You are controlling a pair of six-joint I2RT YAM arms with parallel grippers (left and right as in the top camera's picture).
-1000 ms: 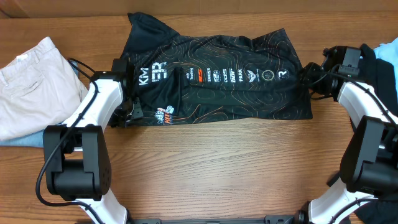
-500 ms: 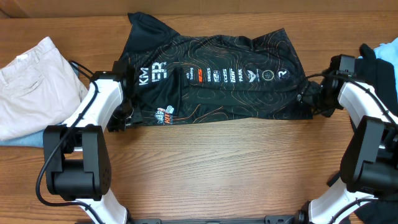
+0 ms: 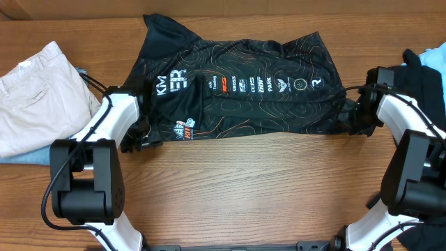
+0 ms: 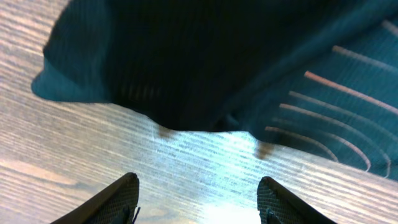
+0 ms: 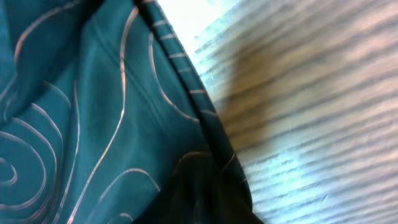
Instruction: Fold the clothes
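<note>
Lying spread across the far half of the table (image 3: pixel 244 188), the jersey (image 3: pixel 244 90) sits logos up. Risk: a lift from one side only would drag the thin cloth and skew the fold. White and blue cloths lie close to the left arm and could snag. The left gripper (image 4: pixel 199 194) hovers wide apart over bare wood at the near hem, holding nothing. The right gripper (image 3: pixel 352 115) sits at the right near corner, closing on the cloth. No containers in view.
</note>
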